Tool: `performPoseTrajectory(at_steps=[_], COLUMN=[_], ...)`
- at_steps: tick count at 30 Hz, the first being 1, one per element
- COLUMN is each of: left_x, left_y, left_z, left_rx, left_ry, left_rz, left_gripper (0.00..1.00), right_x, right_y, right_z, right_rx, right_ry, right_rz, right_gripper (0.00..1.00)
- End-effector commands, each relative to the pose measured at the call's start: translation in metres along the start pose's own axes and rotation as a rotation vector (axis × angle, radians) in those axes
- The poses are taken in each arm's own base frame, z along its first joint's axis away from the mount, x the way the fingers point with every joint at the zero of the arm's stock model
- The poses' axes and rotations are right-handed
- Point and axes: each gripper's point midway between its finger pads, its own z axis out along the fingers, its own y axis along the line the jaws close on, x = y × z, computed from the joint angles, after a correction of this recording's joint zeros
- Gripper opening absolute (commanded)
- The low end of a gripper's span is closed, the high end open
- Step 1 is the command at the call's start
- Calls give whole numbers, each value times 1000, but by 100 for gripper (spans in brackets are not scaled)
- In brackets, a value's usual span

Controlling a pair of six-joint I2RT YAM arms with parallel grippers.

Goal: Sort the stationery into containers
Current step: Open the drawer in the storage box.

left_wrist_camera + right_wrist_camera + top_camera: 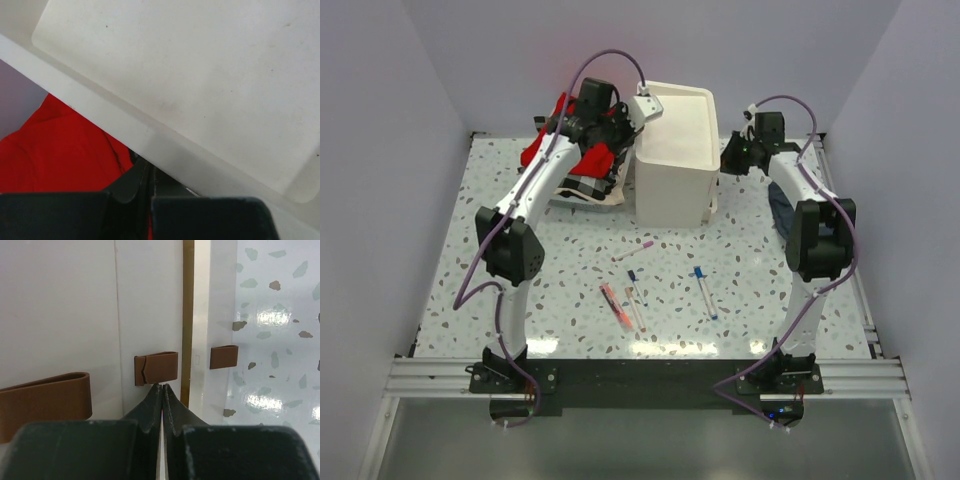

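Observation:
The white drawer unit (672, 150) stands at the back middle. Several pens lie in front of it: a pink-capped pen (633, 250), a short blue-capped pen (632, 275), a longer blue-capped pen (705, 291), an orange-red marker (615, 305) and a thin pen (635, 308) beside it. My left gripper (638, 122) is shut at the unit's top left edge; in the left wrist view its tips (149, 172) sit against the white rim (150, 140). My right gripper (728, 158) is shut at the unit's right side, with its tips (162, 387) touching a small brown drawer handle (156, 367).
A stack of red and checked cloths (575, 160) lies left of the unit, under my left arm; it also shows in the left wrist view (55, 150). A dark blue-grey cloth (780, 205) lies under my right arm. A larger brown handle (45, 400) shows at the left.

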Motion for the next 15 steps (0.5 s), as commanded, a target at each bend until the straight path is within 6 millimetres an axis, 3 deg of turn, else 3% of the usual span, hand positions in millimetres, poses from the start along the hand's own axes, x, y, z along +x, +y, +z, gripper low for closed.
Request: performPoseTrajectory(at_steps=[1,6,8,11,15], left_x=[-21,-28,-39,-50,-56], left_y=[10,8,8,7,-1], left_z=[-1,18,23,35,55], left_rx=[-96,-73,-67,-58,-19], left_ry=[-47,-121,-177,-239,-282], left_rz=[70,63,52,45,60], left_gripper=[0,0,0,0,0], right_x=[-32,-39,-38,-27,-2], right_y=[21,31,38,44,35], right_z=[-30,-39,-44,-51,-62], right_rx=[-27,-65,-73,-71,-36], right_ry=[-89,-99,-105,-92,-48], right_rz=[-88,-105,-122,-155,-168], right_gripper=[0,0,0,0,0])
